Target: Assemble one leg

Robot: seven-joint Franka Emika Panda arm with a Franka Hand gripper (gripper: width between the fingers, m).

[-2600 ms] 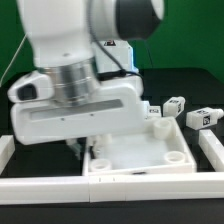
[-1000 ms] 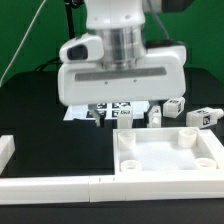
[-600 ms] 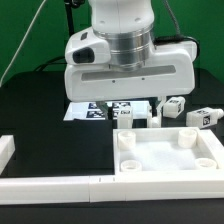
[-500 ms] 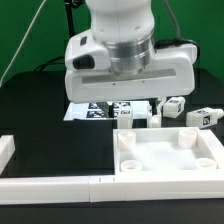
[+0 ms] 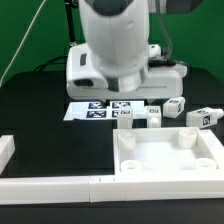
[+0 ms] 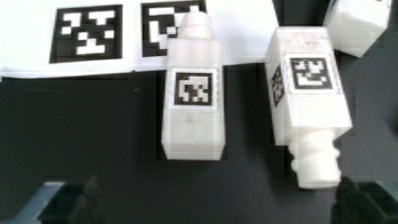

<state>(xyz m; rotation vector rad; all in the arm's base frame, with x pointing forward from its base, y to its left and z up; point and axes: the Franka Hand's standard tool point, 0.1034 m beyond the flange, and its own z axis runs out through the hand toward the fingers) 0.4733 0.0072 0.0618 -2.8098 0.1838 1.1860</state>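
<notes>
Two legs lie side by side on the black table in the wrist view, one [image 6: 192, 100] nearer the middle and one [image 6: 306, 95] beside it, each with a square tag on top. My gripper [image 6: 217, 205] hovers above them, open and empty, its dark fingers [image 6: 63, 200] far apart at the picture's edge. In the exterior view these legs [image 5: 126, 117] [image 5: 153, 115] lie just behind the white tabletop tray [image 5: 132, 170]. The arm's white body [image 5: 118, 50] is above them and hides the fingers.
The marker board [image 5: 98, 108] [image 6: 111, 32] lies behind the legs. Two more legs [image 5: 175, 105] [image 5: 205, 117] lie at the exterior view's right. White rails [image 5: 50, 185] line the front edge, with one [image 5: 5, 150] at the left.
The arm has risen from low beside the tray and moved back over the legs behind it. The tray now sits further to the exterior view's right than 2.6 s ago.
</notes>
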